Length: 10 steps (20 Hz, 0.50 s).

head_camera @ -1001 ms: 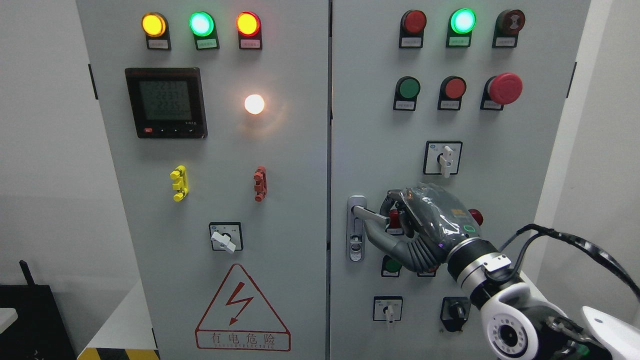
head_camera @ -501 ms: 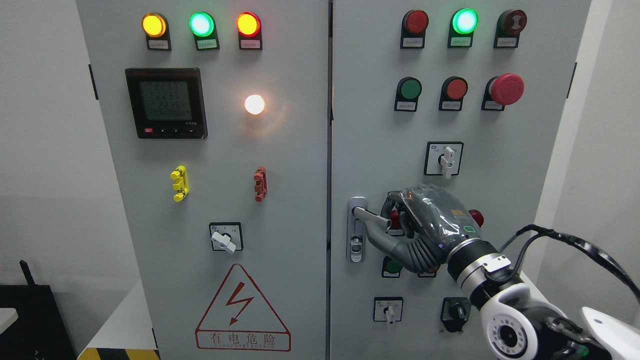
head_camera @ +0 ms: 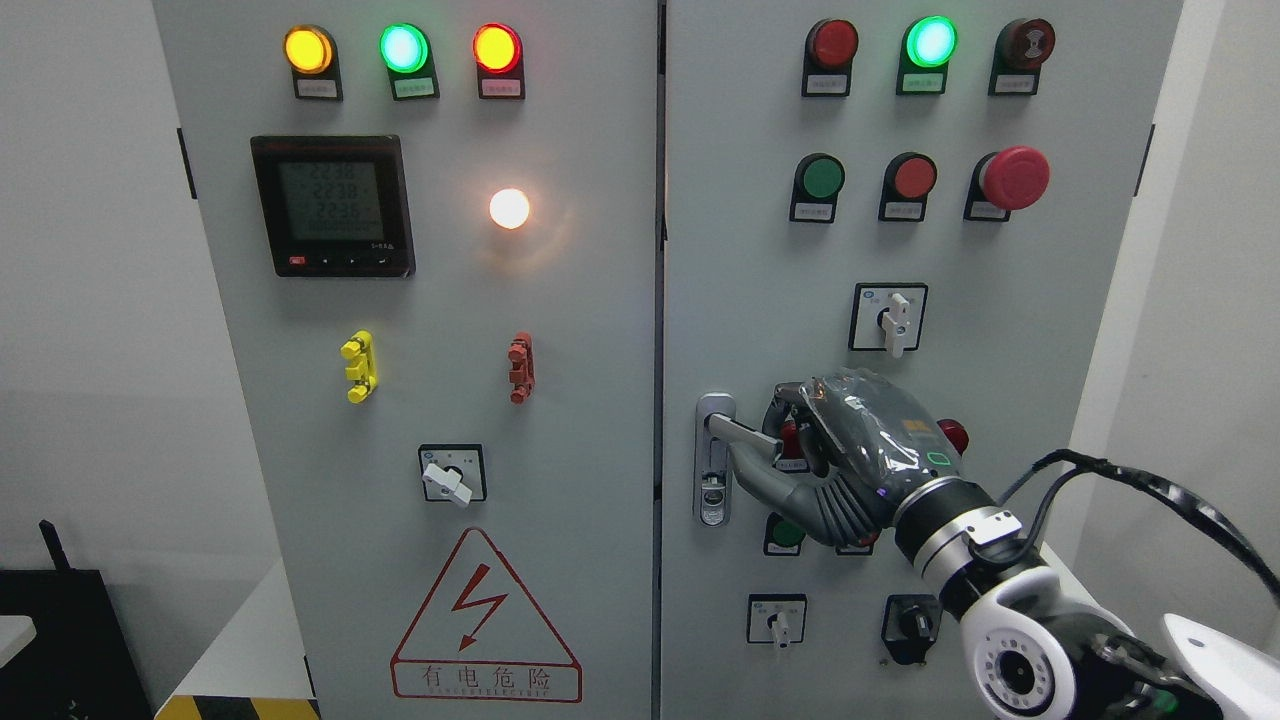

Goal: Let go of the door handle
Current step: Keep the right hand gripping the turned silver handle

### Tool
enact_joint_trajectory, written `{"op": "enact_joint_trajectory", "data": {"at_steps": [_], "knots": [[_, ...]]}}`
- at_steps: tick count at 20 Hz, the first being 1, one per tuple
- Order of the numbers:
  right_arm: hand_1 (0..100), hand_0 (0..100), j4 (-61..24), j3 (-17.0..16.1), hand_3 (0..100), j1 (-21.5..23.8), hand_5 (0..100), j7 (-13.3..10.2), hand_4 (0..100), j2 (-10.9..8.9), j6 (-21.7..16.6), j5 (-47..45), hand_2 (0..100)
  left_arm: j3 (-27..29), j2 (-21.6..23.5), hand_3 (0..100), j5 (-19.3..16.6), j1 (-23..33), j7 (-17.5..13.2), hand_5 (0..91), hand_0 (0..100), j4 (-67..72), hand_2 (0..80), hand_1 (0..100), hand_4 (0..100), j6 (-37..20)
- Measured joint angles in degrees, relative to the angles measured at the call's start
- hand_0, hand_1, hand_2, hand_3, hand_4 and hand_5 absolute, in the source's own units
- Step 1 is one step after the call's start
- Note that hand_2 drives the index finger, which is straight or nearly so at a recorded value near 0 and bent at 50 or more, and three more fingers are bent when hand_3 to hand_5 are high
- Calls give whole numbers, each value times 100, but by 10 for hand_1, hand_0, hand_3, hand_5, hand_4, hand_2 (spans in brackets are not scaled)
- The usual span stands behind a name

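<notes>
On the right cabinet door (head_camera: pixel 760 260), the door handle (head_camera: pixel 722 432) sits at its left edge; the right hand (head_camera: pixel 850 450) grips it, below the rotary switch (head_camera: pixel 887 317).

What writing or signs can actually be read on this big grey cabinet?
"有电危险": under the lightning bolt on the red warning triangle, left door.
Digital meter: rows of digits, too blurred to read reliably.
Small tags under the lamps, buttons and switches: too small to read.
Line beneath the Chinese text: too small.
</notes>
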Motion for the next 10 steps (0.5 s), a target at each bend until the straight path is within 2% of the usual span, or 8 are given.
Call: {"op": "enact_joint_trajectory", "data": {"at_steps": [10], "knots": [[335,462,0,-5,1000,0,993,1,1000,0,0,0,633,2,0,0,-2,0,0,0,120,0,0,389,0,0]]}}
